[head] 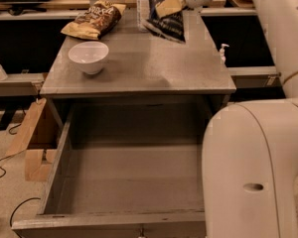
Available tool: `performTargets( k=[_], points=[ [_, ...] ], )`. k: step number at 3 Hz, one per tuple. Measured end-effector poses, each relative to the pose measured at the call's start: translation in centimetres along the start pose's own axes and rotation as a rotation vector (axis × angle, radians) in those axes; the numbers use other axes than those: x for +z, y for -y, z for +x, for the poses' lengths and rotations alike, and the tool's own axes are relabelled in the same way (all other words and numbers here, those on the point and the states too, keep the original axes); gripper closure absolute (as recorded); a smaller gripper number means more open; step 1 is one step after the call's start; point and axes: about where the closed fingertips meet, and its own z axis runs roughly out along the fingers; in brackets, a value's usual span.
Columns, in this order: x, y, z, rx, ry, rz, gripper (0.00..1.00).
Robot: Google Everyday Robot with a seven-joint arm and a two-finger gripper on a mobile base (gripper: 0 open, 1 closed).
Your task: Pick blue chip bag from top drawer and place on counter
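The blue chip bag (170, 24) hangs tilted at the far right of the counter (149, 71); I cannot tell whether its lower edge touches the top. My gripper (170, 5), with yellowish fingers, is starting to open at the bag's upper part at the top of the view. The top drawer (134, 180) is pulled fully open below the counter's front edge, and its flat grey bottom is bare.
A white bowl (88, 57) stands at the counter's left. A brown and yellow chip bag (94, 20) lies at the far left, and a clear water bottle (143, 1) stands beside the blue bag. My white arm body (253, 167) fills the lower right. Cardboard (32, 138) leans left of the drawer.
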Motion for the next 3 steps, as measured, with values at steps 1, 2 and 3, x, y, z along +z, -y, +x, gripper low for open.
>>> performTargets(
  k=[1, 2, 3],
  points=[
    [1.55, -0.37, 1.81, 0.005, -0.043, -0.010, 0.70],
    [1.79, -0.48, 1.77, 0.006, -0.040, -0.014, 0.47],
    [2.20, -0.64, 1.87, 0.007, -0.043, -0.020, 0.23]
  ],
)
